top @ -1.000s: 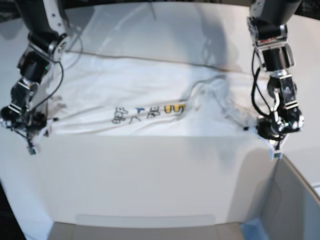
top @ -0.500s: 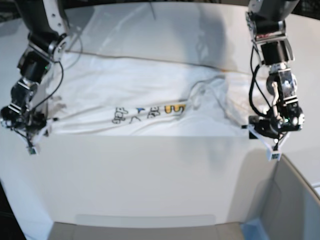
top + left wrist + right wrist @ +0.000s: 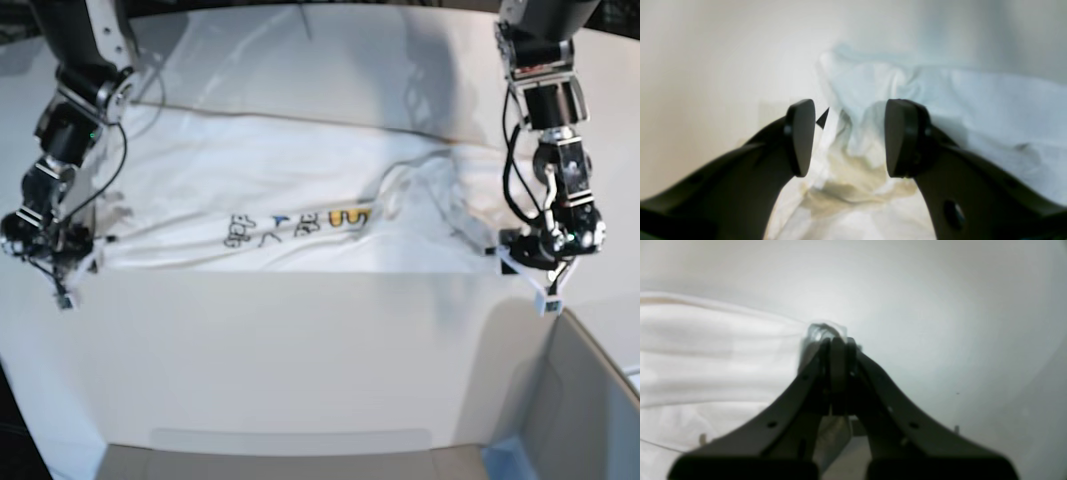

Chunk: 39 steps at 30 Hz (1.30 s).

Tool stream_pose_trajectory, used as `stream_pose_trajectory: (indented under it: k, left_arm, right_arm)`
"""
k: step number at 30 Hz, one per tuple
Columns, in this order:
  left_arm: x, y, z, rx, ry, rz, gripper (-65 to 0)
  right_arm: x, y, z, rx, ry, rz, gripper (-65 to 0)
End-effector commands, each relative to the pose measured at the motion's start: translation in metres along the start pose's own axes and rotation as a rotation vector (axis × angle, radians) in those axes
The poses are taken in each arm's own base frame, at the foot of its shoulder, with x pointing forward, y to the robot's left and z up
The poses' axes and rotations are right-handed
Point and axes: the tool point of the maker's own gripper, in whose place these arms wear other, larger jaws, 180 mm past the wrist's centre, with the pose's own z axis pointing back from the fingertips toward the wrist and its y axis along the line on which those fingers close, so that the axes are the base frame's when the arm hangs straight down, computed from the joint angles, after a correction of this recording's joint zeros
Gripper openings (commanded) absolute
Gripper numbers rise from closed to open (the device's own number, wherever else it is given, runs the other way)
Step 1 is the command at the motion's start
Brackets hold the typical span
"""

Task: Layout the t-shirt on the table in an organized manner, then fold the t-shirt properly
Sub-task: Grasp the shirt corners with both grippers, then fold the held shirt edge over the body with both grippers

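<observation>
The left gripper [image 3: 846, 138] stands spread wide, its two dark, smooth, rounded pads apart with nothing between them but a view of crumpled cloth beneath. In the base view it [image 3: 525, 275] hangs low at the shirt's end, about midway down the picture. The right gripper [image 3: 838, 343] is pressed together, its matte black fingers [image 3: 826, 373] meeting at the tips and pinching a small bunched fold of the shirt [image 3: 706, 353]; in the base view it [image 3: 62, 270] sits at the cloth's opposite end.

The shirt [image 3: 280, 190] lies on the table, stretched into a long band between the two grippers. It is soft white cloth, fairly flat over most of its width, with shallow lengthwise creases. Toward the left gripper it gathers into a rumpled knot of folds and loops. Blue, yellow and dark lettering shows along its near edge, partly folded under. Close up, the cloth [image 3: 973, 110] looks thin and wrinkled, with yellowish shadow in the hollows.

The table is smooth, plain white and faintly glossy.
</observation>
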Motion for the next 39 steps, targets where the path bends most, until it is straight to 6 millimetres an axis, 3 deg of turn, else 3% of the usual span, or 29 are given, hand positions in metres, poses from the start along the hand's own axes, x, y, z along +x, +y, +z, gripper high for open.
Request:
stream_pose_trajectory:
  k: [1, 7, 13, 19, 21, 25, 29, 36, 39]
  left_arm:
    - [0.022, 0.006, 0.008, 0.012, -0.062, -0.001, -35.3]
    - [0.019, 0.006, 0.004, 0.009, -0.048, 0.002, -39.0]
    - [-0.002, 0.008, -0.012, 0.001, 0.026, 0.025, -38.8]
    - [-0.004, -0.006, -0.013, -0.078, 0.030, -0.119, -39.9]
    - [-0.004, -0.007, -0.012, -0.087, 0.029, -0.135, -45.0]
    - [0.003, -0.007, -0.013, -0.086, -0.013, -0.131, -62.4]
    - [0.009, -0.006, -0.011, -0.084, -0.038, -0.123, -62.2]
    - [0.033, 0.041, 0.006, -0.042, -0.135, 0.064, -62.1]
    - [0.034, 0.046, 0.008, -0.038, -0.143, 0.083, -62.1]
  right_arm:
    - [0.023, -0.012, 0.011, -0.020, -0.062, 0.014, -65.0]
    - [0.023, -0.012, 0.011, -0.020, -0.062, 0.014, -65.0]
    - [0.023, -0.012, 0.011, -0.020, -0.062, 0.014, -65.0]
    - [0.023, -0.012, 0.011, -0.020, -0.062, 0.014, -65.0]
    - [0.023, -0.012, 0.011, -0.020, -0.062, 0.014, -65.0]
    - [0.023, -0.012, 0.011, -0.020, -0.062, 0.014, -65.0]
    - [0.025, -0.014, 0.012, -0.026, -0.068, 0.017, -65.0]
    - [0.037, -0.020, 0.030, -0.083, -0.128, 0.048, -65.0]
    - [0.052, -0.008, 0.038, -0.094, -0.177, 0.065, -65.0]
